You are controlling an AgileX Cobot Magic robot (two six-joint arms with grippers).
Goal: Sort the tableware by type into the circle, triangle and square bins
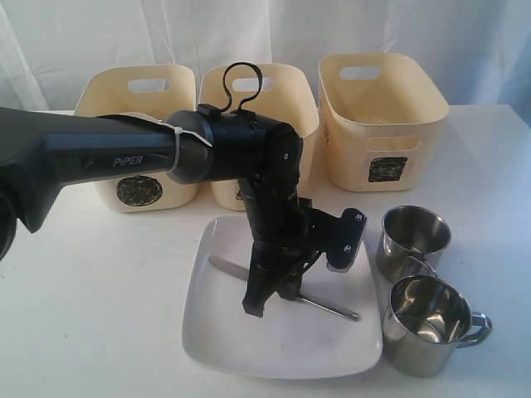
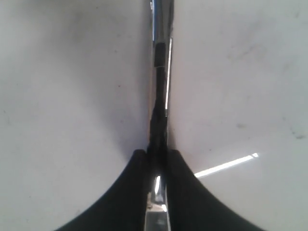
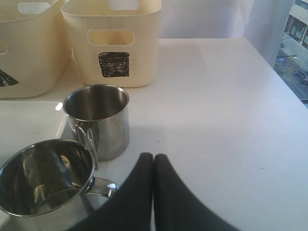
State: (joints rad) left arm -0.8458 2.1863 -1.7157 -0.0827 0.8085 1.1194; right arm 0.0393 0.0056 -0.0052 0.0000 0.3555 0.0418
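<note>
Three bins [image 1: 382, 116] at twelve o'clock, two mugs [image 1: 413, 240] at three o'clock, one plate [image 1: 224, 340] and one knife [image 1: 332, 308] are counted. The knife, laid from ten to four o'clock across the plate, is pinched mid-length by the left pincer [image 1: 270, 298]. That grip is confirmed by the left wrist view and the exterior view. The right pincer [image 3: 153, 161], pressed together and empty, is shown only by its own view.

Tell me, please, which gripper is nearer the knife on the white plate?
Left. The left gripper is clamped on the knife; the right gripper hangs shut over the table beside the mugs, off the plate.
</note>
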